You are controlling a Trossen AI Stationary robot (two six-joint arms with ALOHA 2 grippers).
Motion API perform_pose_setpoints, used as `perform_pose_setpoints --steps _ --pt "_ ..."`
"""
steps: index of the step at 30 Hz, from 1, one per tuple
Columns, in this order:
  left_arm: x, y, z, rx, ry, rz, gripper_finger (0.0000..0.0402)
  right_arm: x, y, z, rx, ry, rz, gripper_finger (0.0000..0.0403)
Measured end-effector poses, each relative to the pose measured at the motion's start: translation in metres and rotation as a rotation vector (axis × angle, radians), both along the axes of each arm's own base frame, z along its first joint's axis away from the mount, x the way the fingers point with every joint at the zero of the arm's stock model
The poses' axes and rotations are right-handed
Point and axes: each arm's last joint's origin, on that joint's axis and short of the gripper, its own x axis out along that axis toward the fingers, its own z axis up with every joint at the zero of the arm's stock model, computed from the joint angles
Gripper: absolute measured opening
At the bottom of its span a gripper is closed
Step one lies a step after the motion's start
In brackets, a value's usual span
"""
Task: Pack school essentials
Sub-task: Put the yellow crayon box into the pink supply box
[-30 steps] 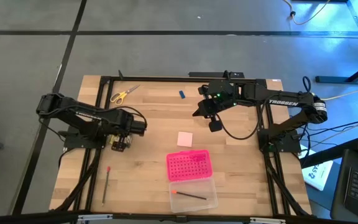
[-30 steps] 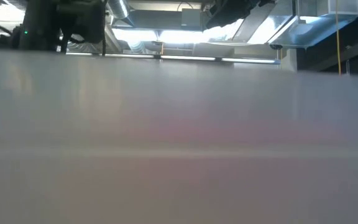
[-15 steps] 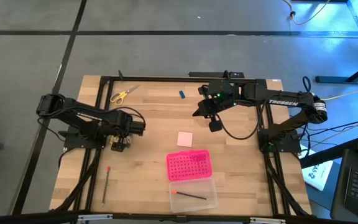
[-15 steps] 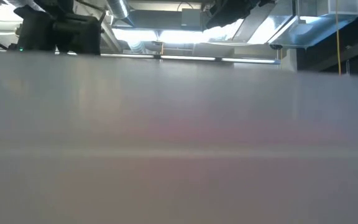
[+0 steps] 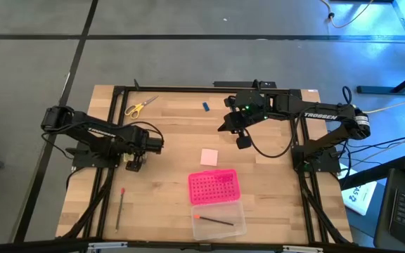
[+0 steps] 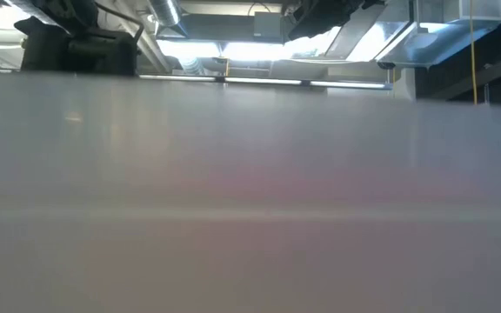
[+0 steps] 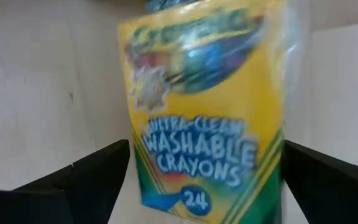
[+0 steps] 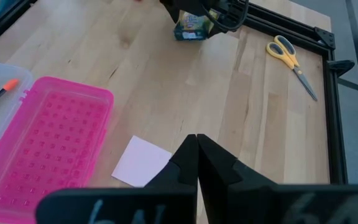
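Left tool (image 5: 135, 164): positioned over the left half of the wooden worktop (image 5: 174, 133), fingers (image 7: 73, 180) spread to full width on either side of the yellow-green crayon box (image 7: 207, 106). Crayon box upright between the fingers in the left wrist view; contact between finger pads and box sides not determinable. Same box visible in the right wrist view (image 8: 192, 26), standing on the worktop under the left arm's dark wrist.

Right tool (image 5: 242, 142): suspended above the worktop's far centre-right, fingers (image 8: 185, 165) pressed together, nothing held.

Locations of remaining items, high view:
- Yellow-handled scissors (image 5: 140, 106): flat near the far left corner, well apart from both tools.
- Tiny blue piece (image 5: 206, 107): near the far edge, just left of the right arm's wrist.
- Pale pink square pad (image 5: 209, 157): flat at centre, between the right tool and the bright pink dotted box (image 5: 213, 186).
- Pink dotted box: open, clear half (image 5: 220, 220) toward the near edge, containing one thin pen (image 5: 213, 220) with an orange tip.
- Second thin pencil (image 5: 119, 208), red-tipped: flat near the near left edge, outside the box.

Low view: worktop surface blurred; dark arm sections and ceiling lights and ducts visible at top.
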Motion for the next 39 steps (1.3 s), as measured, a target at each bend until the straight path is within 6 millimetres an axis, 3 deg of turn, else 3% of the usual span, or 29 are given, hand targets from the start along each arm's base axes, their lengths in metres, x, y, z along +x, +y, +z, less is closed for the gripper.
perform_pose_setpoints --steps 11,17,28,39 --pt "0.001 -0.001 0.000 -0.019 -0.005 -0.003 0.0399 0.000 0.000 0.000 0.000 0.000 0.000 0.0006" --pt "-0.005 -0.001 -0.013 -0.032 -0.017 -0.006 0.0397 0.000 0.000 0.000 0.000 0.000 0.000 0.0006" --pt "-0.003 -0.001 -0.015 -0.023 -0.039 -0.165 0.0395 0.000 0.000 0.000 0.000 0.000 0.000 0.0006" --pt "-0.003 0.000 -0.015 -0.016 -0.038 -0.164 0.0395 0.000 0.000 0.000 0.000 0.000 0.000 0.0006"
